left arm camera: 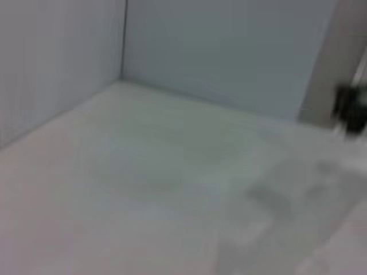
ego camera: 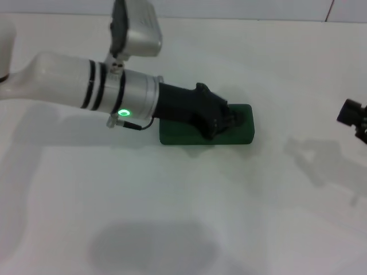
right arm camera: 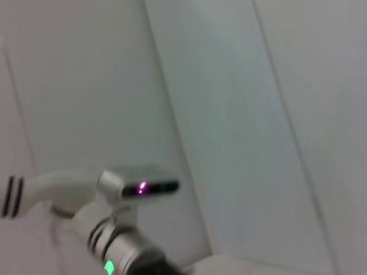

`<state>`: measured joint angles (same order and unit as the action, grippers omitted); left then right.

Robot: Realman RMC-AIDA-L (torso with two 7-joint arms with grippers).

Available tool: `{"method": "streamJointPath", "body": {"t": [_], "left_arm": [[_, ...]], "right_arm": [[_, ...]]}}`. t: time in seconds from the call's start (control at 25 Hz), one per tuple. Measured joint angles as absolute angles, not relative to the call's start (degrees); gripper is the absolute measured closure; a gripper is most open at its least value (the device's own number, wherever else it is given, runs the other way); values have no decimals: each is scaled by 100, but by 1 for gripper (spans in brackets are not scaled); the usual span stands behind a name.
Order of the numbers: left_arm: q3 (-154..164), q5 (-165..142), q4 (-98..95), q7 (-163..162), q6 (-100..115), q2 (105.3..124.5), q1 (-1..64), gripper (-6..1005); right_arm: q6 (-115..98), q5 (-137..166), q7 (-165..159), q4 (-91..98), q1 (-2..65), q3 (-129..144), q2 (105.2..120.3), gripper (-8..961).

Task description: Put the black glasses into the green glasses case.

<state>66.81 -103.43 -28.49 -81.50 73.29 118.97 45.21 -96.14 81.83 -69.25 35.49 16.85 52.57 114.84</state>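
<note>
The left gripper (ego camera: 229, 121) is in the air over the closed green glasses case (ego camera: 241, 134) on the worktop (ego camera: 172, 217); its fingers are shut. The right gripper (ego camera: 354, 117) idles well apart.

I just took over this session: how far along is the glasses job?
The green glasses case lies closed on the table, and no black glasses show in any view, so they are probably already inside. In hand: the left gripper is in the air over the case. The right gripper waits at the table's right edge. Left: lifting the left arm clear and confirming the lid is shut.
</note>
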Motion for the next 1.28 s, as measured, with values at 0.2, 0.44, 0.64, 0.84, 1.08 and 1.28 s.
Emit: {"method": "streamJointPath", "body": {"t": [0.2,0.44,0.64,0.84,1.08,1.28], "left_arm": [[6531,-9276,-3791,-7947,8492,11818,3590,893],[5996,-8427,-3869,-7301,10182,11530,2634,779],[5822,-8407,-3817,-6937,10892,11304,2109,599],[5756,-8474,-3668,-6641,11008,11306,1915,309],[5737,-8532,-3510,-6562,11126,11314,1874,281],[5723,-8527,-3505,-6542,11138,11313,1836,274]], "right_arm": [[-10076,8741,-6895,3745,1883,5277,11515,724],[-10673,8621,-6903,3769,2131,5350,11604,716],[-10677,8371,-7083,3770,2507,5826,11607,549],[-10665,8364,-7245,3772,2859,6028,11613,268],[-10614,8364,-7415,3770,3158,6348,11609,217],[-10602,8361,-7490,3782,3240,6384,11608,184]]}}
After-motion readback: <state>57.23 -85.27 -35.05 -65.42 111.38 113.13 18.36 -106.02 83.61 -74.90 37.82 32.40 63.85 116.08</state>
